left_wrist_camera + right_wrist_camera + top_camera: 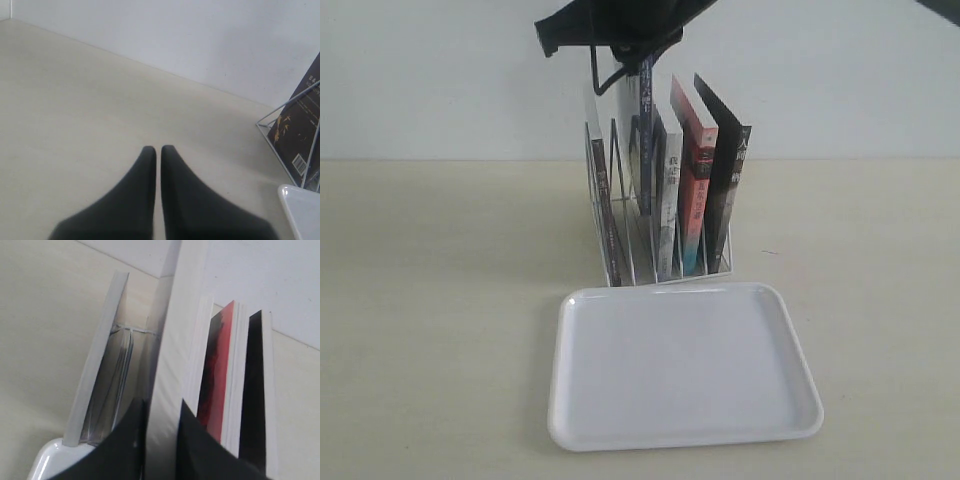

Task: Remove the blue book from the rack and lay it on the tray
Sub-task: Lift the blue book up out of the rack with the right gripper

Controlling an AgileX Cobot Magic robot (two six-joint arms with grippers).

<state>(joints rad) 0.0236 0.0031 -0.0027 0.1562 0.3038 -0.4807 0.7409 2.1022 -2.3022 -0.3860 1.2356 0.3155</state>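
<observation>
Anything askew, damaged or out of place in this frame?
Nothing damaged or spilled. The blue book stands higher than its neighbours in the rack, but only because the right gripper is shut on its top edge. The red book and black book lean sideways in their slots; the tray is bare.

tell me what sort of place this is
Probably a robot test bench, not a home or shop: a plain pale table against a blank white wall, a black robot arm overhead, and just a wire rack of books and a white tray set out.
</observation>
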